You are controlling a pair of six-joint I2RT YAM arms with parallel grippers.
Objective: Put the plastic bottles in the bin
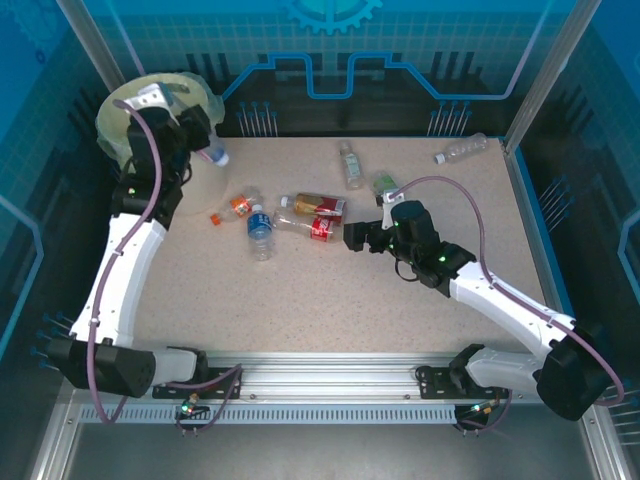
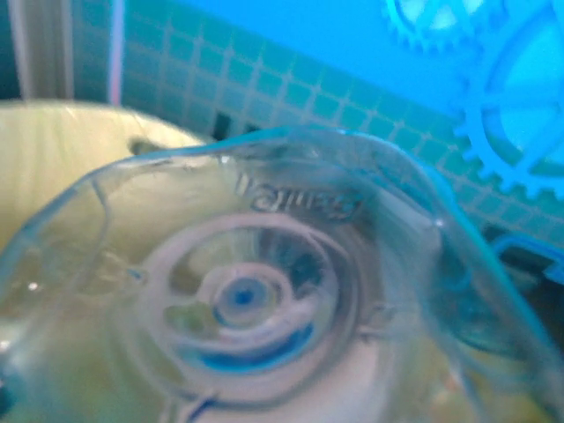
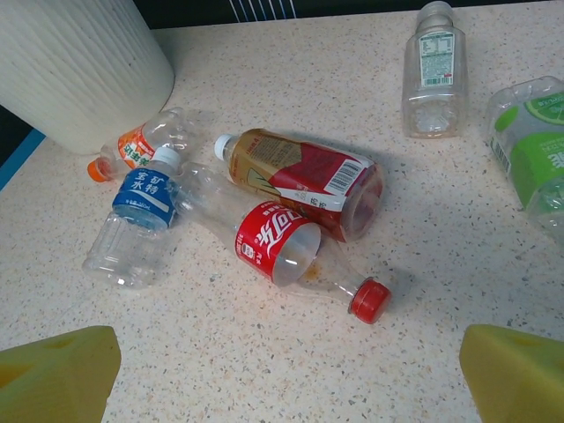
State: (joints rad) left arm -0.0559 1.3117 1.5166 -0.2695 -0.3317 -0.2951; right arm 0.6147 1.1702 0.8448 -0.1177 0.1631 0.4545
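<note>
Hard against my left wrist lens sits the moulded base of a clear bottle, clamped in the left pincer. From above, that pincer hangs at the four o'clock rim of the bin, whose pale bag shows past the bottle. The bin stands at ten o'clock on the counter, tight to the far-left corner post.

My right pincer hovers mid-counter with its fingers wide apart, holding nothing. It faces nine o'clock toward a cluster of bottles lying flat. Nearest it is a red-label bottle, red cap toward the pincer, lying against a red-and-gold bottle on its far side. A blue-label bottle lies against the red one's base end. An orange-label bottle lies just beside the bin's wall.

Toward twelve o'clock a white-label bottle and a green-label bottle lie near each other, apart from the cluster. A far bottle rests at one o'clock along the far edge. Open counter runs from the cluster to the near rail, four through eight o'clock.
</note>
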